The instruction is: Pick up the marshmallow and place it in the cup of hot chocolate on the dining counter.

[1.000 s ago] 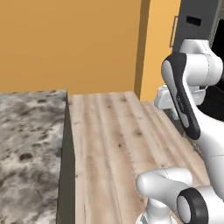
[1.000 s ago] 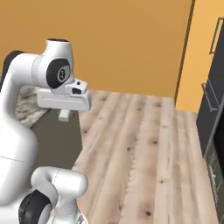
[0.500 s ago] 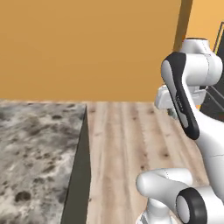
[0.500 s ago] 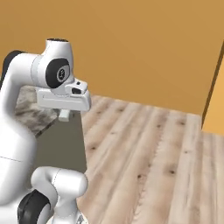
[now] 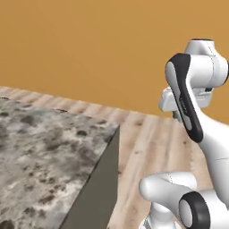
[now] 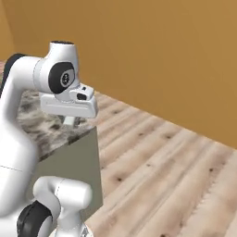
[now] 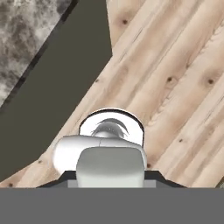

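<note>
**Jaws.** Clenched, almost fully closed. They hang below the hand, seen side-on and small in the right base view. It cannot be told whether anything sits between them.

**Marshmallow.** Location not established. If it is carried, it is too small and too hidden between the closed jaws to confirm. No such lump lies on the visible stretch of counter top or on the floor.

**Position of the hand.** The arm [image 6: 23,92] is folded high and close to its own base. The hand is held level and points downward. In the hand view, the line of sight falls on wooden plank floor [image 7: 175,74], just beside the dark end panel [image 7: 57,87] of the counter [image 5: 40,152]. The mottled stone top occupies the upper left corner of that view. The jaws therefore stand above and near the counter's corner, apart from its surface.

**Surroundings.** The stone top in sight carries nothing. A plain orange wall [image 5: 89,44] stands behind it. The position of the cup of hot chocolate cannot be stated from this stance.

**Progress, as a judgement.**
- The closed jaws and tucked, raised arm suit a carrying posture, so the pick may be done. This is unverified.
- The placing is not done.
- Outstanding steps are to bring the cup within reach, set the jaws over its mouth, and release.

**Risk.** The load is tiny and soft, and it may slip out unnoticed.
</note>
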You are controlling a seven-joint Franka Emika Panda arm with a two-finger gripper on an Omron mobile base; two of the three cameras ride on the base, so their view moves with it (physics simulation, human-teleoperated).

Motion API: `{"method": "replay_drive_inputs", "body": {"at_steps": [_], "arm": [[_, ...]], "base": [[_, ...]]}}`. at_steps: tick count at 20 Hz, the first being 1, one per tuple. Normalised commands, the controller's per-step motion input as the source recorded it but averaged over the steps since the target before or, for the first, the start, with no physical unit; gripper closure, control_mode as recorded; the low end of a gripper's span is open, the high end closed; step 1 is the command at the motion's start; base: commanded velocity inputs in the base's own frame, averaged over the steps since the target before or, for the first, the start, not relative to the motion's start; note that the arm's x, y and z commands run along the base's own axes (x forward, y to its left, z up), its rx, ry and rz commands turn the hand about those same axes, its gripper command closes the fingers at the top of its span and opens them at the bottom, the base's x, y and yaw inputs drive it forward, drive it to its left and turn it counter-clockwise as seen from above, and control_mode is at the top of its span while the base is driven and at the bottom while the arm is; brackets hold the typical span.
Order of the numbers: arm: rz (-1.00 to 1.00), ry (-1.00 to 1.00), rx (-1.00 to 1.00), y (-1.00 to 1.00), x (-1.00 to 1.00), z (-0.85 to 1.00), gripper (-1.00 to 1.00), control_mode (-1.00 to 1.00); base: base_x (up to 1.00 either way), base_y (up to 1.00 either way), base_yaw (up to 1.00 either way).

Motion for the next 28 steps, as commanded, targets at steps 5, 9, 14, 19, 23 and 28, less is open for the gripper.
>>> {"method": "replay_drive_inputs", "body": {"at_steps": [5, 9, 14, 19, 23, 28], "arm": [[0.0, 0.0, 0.0, 0.0, 0.0, 0.0, 1.0, 1.0], [0.0, 0.0, 0.0, 0.0, 0.0, 0.0, 1.0, 1.0], [0.0, 0.0, 0.0, 0.0, 0.0, 0.0, 1.0, 1.0], [0.0, 0.0, 0.0, 0.0, 0.0, 0.0, 1.0, 1.0], [0.0, 0.0, 0.0, 0.0, 0.0, 0.0, 1.0, 1.0], [0.0, 0.0, 0.0, 0.0, 0.0, 0.0, 1.0, 1.0]], "base": [[0.05, -0.75, 0.73], [-0.32, -0.87, 0.72], [-0.13, -0.98, 0.67], [0.0, -1.0, 0.42], [0.03, -1.0, 0.4], [0.15, -1.0, 0.43]]}}
